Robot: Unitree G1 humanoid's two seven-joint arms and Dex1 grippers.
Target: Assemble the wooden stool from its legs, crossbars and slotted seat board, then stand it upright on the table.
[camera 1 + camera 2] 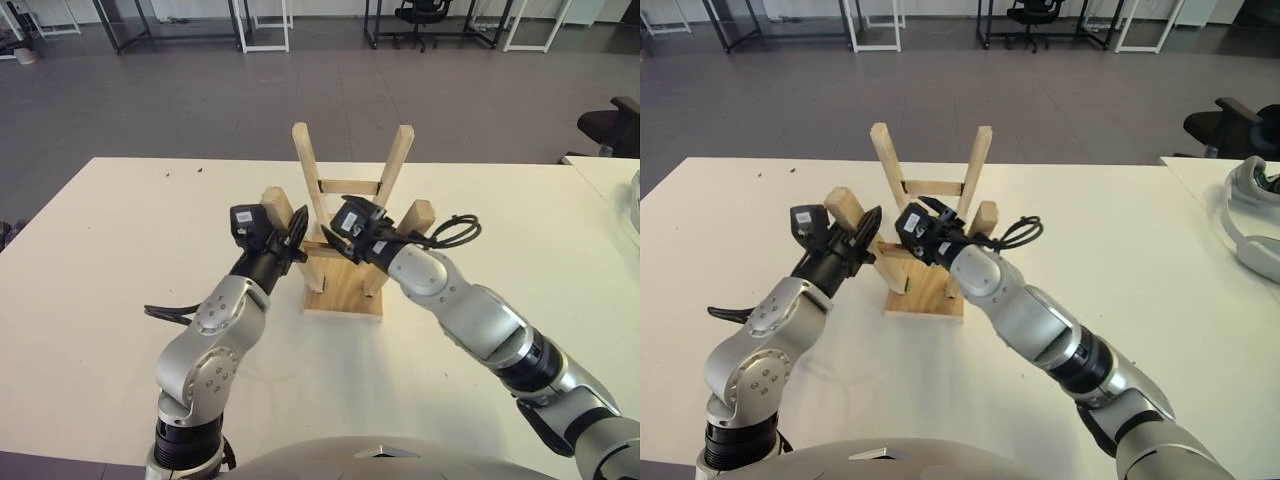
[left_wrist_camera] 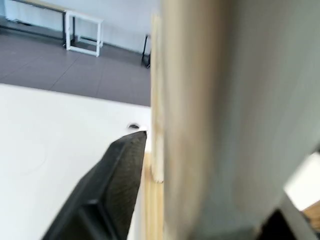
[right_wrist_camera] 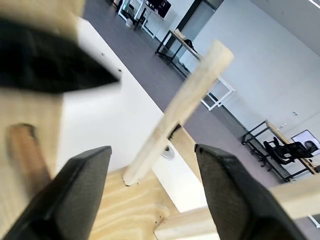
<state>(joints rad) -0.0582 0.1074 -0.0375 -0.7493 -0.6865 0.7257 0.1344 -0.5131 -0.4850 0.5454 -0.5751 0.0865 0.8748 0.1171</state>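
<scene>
Fingers (image 2: 112, 180) of the left gripper (image 1: 295, 235) look closed around the near-left pale square wooden leg (image 1: 275, 205), while the right gripper (image 1: 330, 238) hangs near the middle of the stool, part open. The pale wooden stool (image 1: 350, 187) sits upside down mid-table, its flat seat board (image 1: 345, 300) on the white table (image 1: 120, 250). I'd guess it's light and stiff with loose joints, so it's best gripped low on a leg.
</scene>
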